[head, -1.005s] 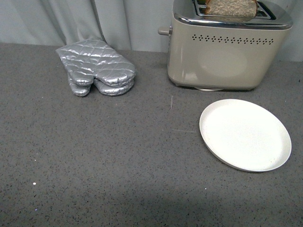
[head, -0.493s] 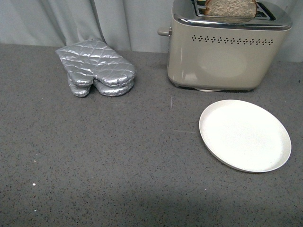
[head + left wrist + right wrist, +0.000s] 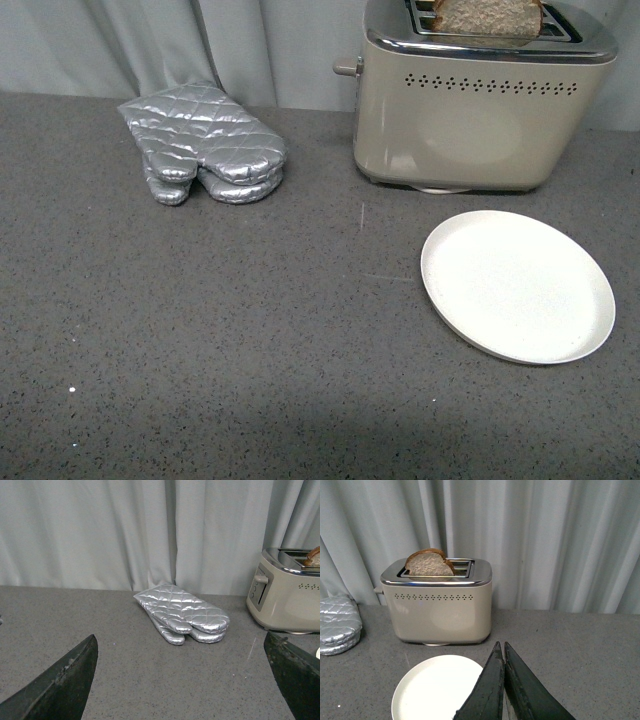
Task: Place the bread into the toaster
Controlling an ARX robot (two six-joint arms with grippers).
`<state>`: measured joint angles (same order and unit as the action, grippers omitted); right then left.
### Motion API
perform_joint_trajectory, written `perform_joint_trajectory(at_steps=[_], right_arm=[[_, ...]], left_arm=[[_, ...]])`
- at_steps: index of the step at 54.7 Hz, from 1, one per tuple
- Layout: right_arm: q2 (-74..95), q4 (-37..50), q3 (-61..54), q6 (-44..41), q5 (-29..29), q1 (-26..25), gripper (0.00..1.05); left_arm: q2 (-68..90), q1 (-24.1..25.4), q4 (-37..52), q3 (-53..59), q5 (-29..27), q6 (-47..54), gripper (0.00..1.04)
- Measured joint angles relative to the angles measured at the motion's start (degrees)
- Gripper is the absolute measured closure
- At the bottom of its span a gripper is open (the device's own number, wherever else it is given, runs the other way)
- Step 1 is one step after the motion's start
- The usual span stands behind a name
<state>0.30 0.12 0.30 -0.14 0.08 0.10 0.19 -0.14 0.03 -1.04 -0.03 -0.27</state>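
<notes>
The bread (image 3: 488, 17) stands upright in a slot of the beige toaster (image 3: 470, 120) at the back right, its rounded top sticking out. The right wrist view shows the bread (image 3: 429, 563) in the toaster (image 3: 440, 610) too. The toaster's edge shows in the left wrist view (image 3: 282, 600). Neither arm shows in the front view. My left gripper (image 3: 182, 680) is open and empty, well above the counter. My right gripper (image 3: 501, 647) is shut and empty, beside the plate and apart from the toaster.
A round white plate (image 3: 517, 284) lies bare in front of the toaster. A silver quilted oven mitt (image 3: 203, 155) lies at the back left, also in the left wrist view (image 3: 182, 612). A grey curtain hangs behind the grey counter (image 3: 230, 330).
</notes>
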Motion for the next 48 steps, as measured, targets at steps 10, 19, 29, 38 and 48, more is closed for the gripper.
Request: perform_joint_trajectory(at_steps=[10, 19, 29, 38, 48], right_arm=[[-0.1, 0.0, 0.0, 0.0, 0.0, 0.0, 0.81], [-0.1, 0.0, 0.0, 0.0, 0.0, 0.0, 0.45], [-0.1, 0.0, 0.0, 0.0, 0.0, 0.0, 0.17], [-0.1, 0.0, 0.0, 0.0, 0.0, 0.0, 0.10], [-0.1, 0.0, 0.0, 0.0, 0.0, 0.0, 0.10]], left_arm=[[0.0, 0.0, 0.0, 0.0, 0.0, 0.0, 0.07], [0.0, 0.0, 0.0, 0.0, 0.0, 0.0, 0.07], [0.0, 0.0, 0.0, 0.0, 0.0, 0.0, 0.07], [0.0, 0.0, 0.0, 0.0, 0.0, 0.0, 0.07], [0.0, 0.0, 0.0, 0.0, 0.0, 0.0, 0.07]])
